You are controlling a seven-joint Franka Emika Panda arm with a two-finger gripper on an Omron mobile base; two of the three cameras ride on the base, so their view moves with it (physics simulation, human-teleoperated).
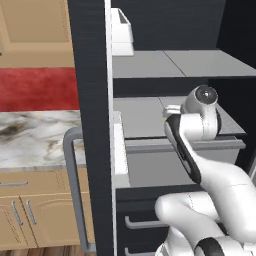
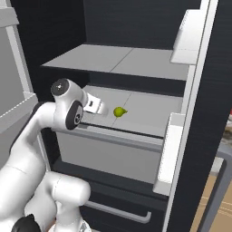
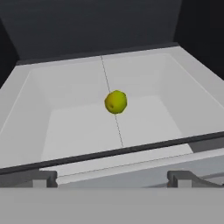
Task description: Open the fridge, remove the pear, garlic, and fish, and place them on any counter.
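Left base view: I see fridge (image 1: 92,125) door open, counter (image 1: 35,137) left of it.
Right base view: gripper (image 2: 100,108) inside fridge, near pear (image 2: 119,112) on middle shelf (image 2: 149,113).
Hand view: pear centered ahead, fingertips (image 3: 179,178) spread, holding nothing.

A red wall band (image 1: 35,89) runs at nine o'clock in the left base view, with light tan upper cabinets (image 1: 32,25) above it at eleven o'clock. Wooden flooring (image 1: 45,250) shows at seven o'clock.
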